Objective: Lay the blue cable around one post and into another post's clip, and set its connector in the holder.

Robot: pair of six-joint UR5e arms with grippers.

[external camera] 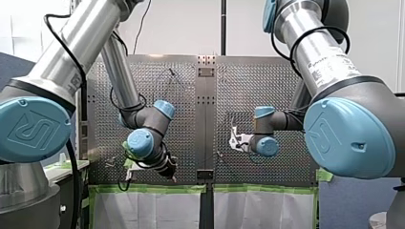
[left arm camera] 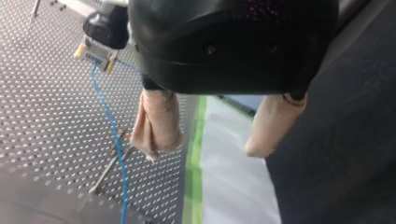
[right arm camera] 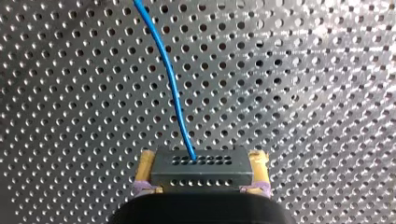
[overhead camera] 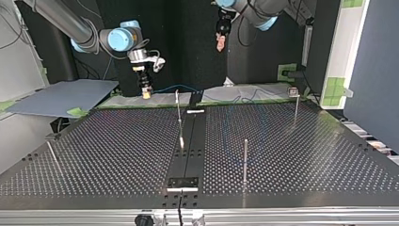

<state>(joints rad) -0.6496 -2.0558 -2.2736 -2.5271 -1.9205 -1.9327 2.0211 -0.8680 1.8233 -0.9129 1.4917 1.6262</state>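
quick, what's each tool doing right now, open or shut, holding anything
Left tool: open, holding nothing.
Right tool: closed on the connector of the blue cable.

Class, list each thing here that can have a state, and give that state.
left tool: open, empty.
connector: gripped, cable end plugged in.
right tool: shut on connector.
cable: slack, trailing from connector.
posts: upright.
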